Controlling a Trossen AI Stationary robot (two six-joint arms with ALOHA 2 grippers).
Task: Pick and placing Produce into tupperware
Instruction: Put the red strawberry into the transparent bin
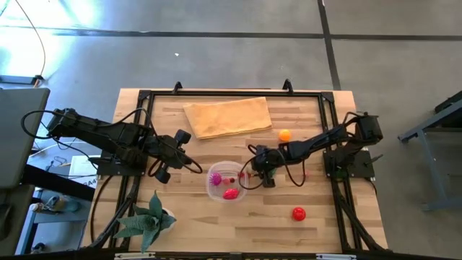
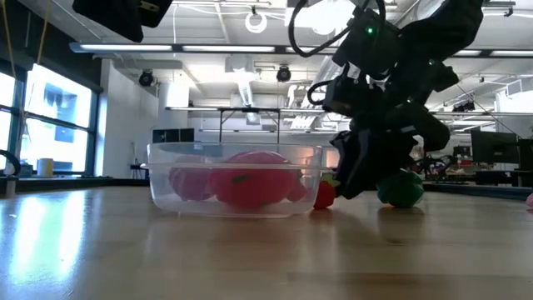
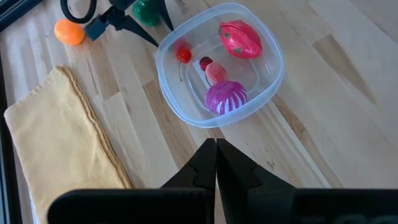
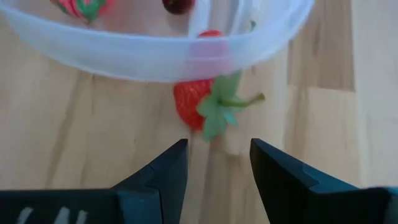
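The clear round tupperware (image 1: pixel 216 189) stands mid-table and holds a magenta ribbed piece (image 3: pixel 226 98), a pink-red piece (image 3: pixel 239 38) and smaller bits. A red toy strawberry (image 4: pixel 189 102) with a green stem lies on the table, against the outside of the container's wall (image 4: pixel 155 56) on the side facing the right edge. My right gripper (image 4: pixel 219 149) is open and slants down just short of the strawberry, without touching it. My left gripper (image 3: pixel 216 149) is shut and hangs above the table on the container's left side (image 1: pixel 189 162).
A green produce piece (image 2: pixel 401 190) lies by my right gripper. An orange one (image 1: pixel 284 134) sits farther back, and a red one (image 1: pixel 298 214) is near the front right. A tan folded cloth (image 1: pixel 227 115) lies at the back, and a spiky green plant (image 1: pixel 148 220) stands front left.
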